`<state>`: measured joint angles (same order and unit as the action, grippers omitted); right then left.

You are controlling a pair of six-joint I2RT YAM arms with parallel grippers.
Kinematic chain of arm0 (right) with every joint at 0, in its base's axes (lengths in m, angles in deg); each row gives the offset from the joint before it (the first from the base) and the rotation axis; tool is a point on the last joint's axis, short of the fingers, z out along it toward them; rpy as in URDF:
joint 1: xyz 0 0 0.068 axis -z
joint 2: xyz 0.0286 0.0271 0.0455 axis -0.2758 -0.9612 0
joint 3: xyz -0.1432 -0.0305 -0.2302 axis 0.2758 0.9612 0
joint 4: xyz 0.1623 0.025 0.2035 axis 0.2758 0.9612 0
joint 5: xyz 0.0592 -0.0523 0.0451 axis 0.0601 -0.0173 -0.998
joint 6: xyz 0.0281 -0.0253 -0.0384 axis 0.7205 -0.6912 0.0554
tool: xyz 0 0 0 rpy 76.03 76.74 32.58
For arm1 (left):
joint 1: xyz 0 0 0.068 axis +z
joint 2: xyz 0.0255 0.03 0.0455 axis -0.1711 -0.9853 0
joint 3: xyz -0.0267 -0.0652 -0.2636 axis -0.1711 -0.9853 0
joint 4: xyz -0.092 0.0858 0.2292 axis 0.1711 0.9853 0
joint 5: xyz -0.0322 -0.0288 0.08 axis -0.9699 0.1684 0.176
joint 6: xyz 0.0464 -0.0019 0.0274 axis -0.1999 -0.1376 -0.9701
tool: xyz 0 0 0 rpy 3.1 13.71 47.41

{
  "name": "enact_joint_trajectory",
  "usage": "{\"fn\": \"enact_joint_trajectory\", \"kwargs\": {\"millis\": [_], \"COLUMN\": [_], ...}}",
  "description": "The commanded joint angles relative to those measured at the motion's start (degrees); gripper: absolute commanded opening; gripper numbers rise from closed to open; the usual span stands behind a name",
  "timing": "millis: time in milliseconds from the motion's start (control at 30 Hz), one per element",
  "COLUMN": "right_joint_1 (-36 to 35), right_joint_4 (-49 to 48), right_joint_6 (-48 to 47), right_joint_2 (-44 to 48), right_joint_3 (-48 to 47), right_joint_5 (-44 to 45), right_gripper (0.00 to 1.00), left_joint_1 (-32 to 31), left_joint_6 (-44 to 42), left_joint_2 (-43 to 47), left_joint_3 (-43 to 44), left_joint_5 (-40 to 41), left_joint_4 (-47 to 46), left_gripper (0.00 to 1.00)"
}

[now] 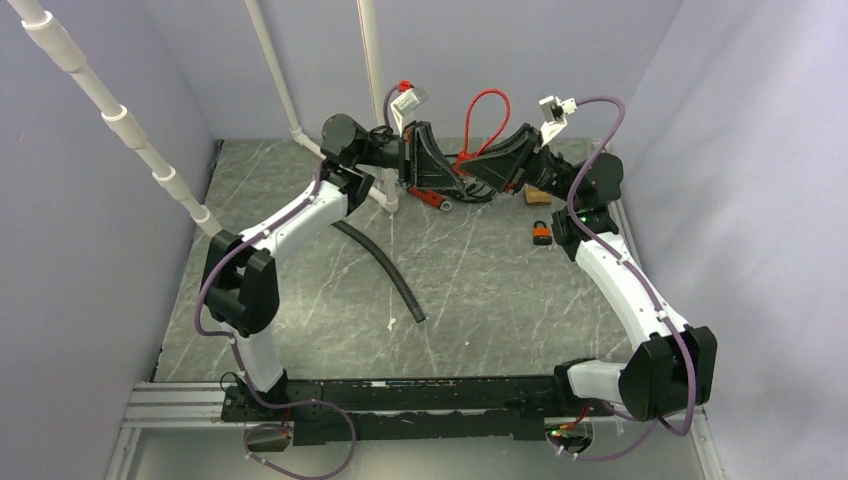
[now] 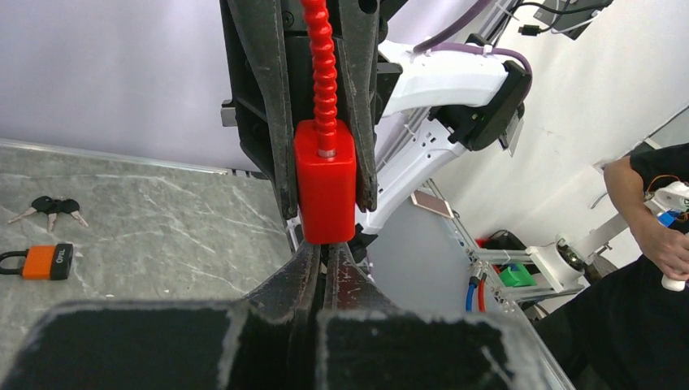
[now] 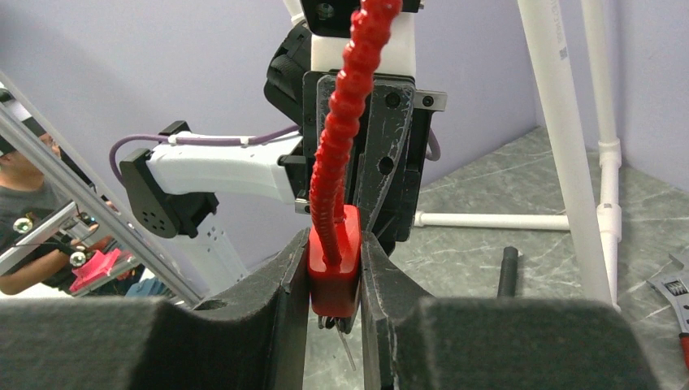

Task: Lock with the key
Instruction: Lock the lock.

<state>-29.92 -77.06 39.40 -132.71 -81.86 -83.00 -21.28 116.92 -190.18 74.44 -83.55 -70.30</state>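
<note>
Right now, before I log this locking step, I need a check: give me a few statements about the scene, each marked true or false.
1. The right gripper clamps the red lock. True.
2. The orange padlock hangs from a pipe. False: it lies on the table.
3. A black hose lies on the table. True.
4. The left gripper is wide open. False: it is shut just below the red lock.
5. A bunch of keys lies near the orange padlock. True.
</note>
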Motion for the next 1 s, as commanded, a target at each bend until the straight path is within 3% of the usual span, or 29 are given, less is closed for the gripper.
{"fn": "enact_joint_trajectory", "kwargs": {"millis": [0,600,633,733,800,967], "right_joint_1": [-0.12,1.78,1.78,1.93,2.13,2.14], "right_joint_4": [-5.10,-5.87,-5.73,-3.78,-1.81,4.56], "right_joint_6": [-1.13,-1.91,-1.92,-3.37,-5.23,-9.95], "right_joint_2": [2.28,0.46,0.29,1.07,1.95,3.45], "right_joint_3": [-3.15,-8.10,-8.23,-6.80,-5.37,-2.70], "right_joint_5": [2.94,7.72,7.09,5.42,3.56,-3.65], "right_gripper": [0.00,0.00,0.00,0.00,0.00,0.00], "left_joint_1": [-2.08,-2.70,-2.56,-0.90,1.73,8.47], "left_joint_6": [-0.01,-6.14,-5.88,-8.06,-9.76,-23.18], "left_joint_2": [0.93,3.50,3.58,5.55,7.52,12.40], "left_joint_3": [-2.36,-10.48,-10.47,-10.01,-9.54,-4.69], "left_joint_5": [-3.65,-4.88,-4.77,-3.39,-2.58,-2.38], "left_joint_4": [0.37,6.43,5.91,8.82,11.11,29.91], "left_gripper": [0.00,0.00,0.07,0.65,0.85,0.88]}}
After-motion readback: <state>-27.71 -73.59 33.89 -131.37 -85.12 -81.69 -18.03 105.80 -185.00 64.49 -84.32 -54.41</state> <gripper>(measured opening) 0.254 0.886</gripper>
